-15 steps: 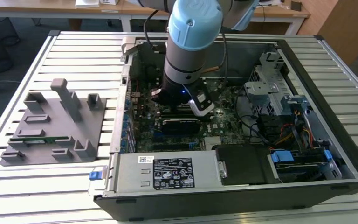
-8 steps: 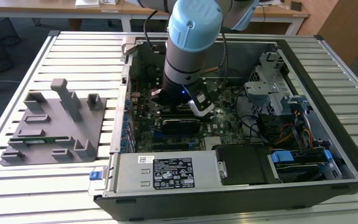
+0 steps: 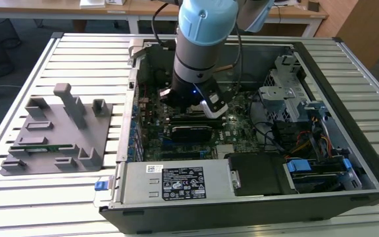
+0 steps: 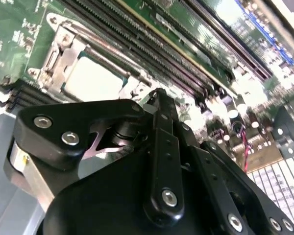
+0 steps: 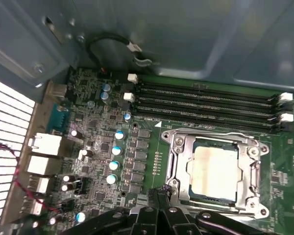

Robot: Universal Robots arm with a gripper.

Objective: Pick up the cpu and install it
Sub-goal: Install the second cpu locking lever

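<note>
First wrist view showed the cpu (image 5: 214, 169) seated in its socket frame (image 5: 179, 161), gripper (image 5: 159, 192) at bottom centre, jaws together and empty; any sideways drift risked scraping the frame.

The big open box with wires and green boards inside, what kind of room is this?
Probably a robot lab or workshop. An open computer case lies on a slatted metal table, a robot arm reaches into it, and the cpu sits in the motherboard's socket, with office desks behind.
</note>
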